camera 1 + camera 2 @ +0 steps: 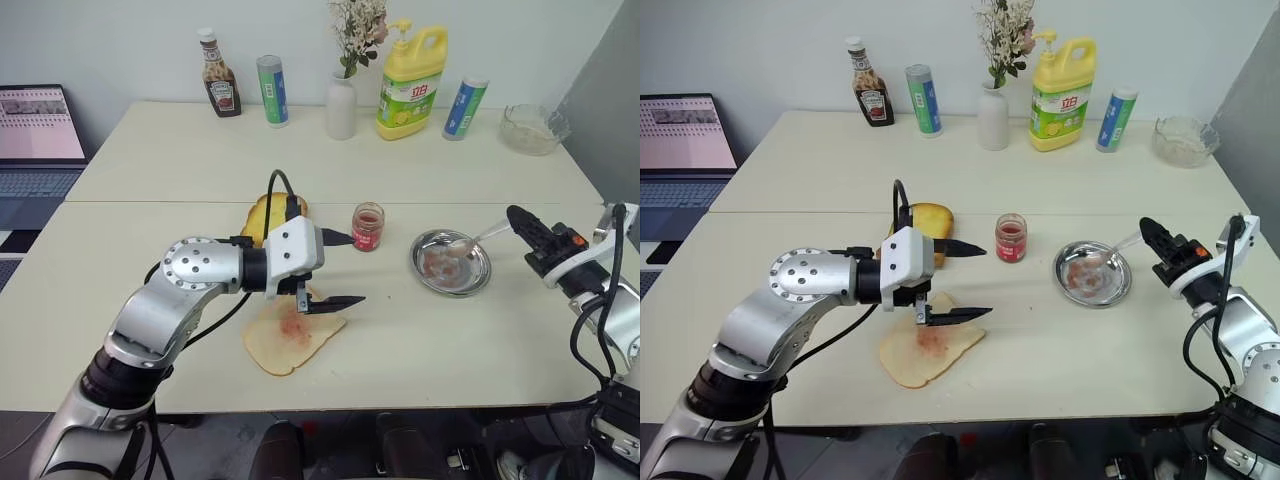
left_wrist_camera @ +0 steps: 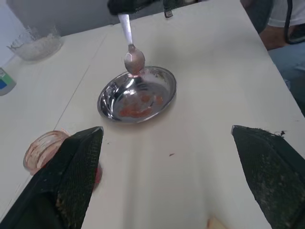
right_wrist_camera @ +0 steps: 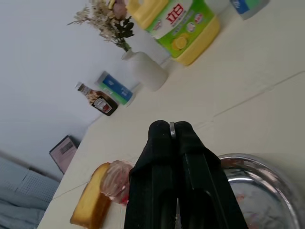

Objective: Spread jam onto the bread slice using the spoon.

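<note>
**Spoon moving over the dish, smeared slice waiting below the open left gripper**

Bread slice (image 1: pixel 290 340) flat near the front table (image 1: pixel 150 160) edge, pinkish-red smear at its centre, so apparently some spread already laid on. Left gripper (image 1: pixel 345 268) hovering just above and beyond that slice, fingers spread wide and empty, pointing rightward toward the jar and dish; likely placed there to steady the bread or reach the jar, though which cannot be told. Left arm bent across the body, elbow out to the left, wrist swung inward, gripper tipped slightly down.

Thicker toasted slice (image 1: pixel 268 215) behind the left wrist, untouched and not part of the job. Jam (image 1: pixel 368 227) just right of the upper left finger, apart from it, jar standing upright with no lid visible, handy for another dip.

Further right, round steel dish (image 1: pixel 451 264) with reddish smears inside, probably serving as a rest or drip catcher. Spoon (image 1: pixel 470 241) held by its handle, bowl over the dish's far rim with a trace of red on it; touching the metal or just above cannot be told. Right gripper (image 1: pixel 520 221) clamped tight on the handle, handle end peeking between the fingertips in the right wrist view. Right arm out to the side, forearm angled inward, gripper roughly level.
</note>
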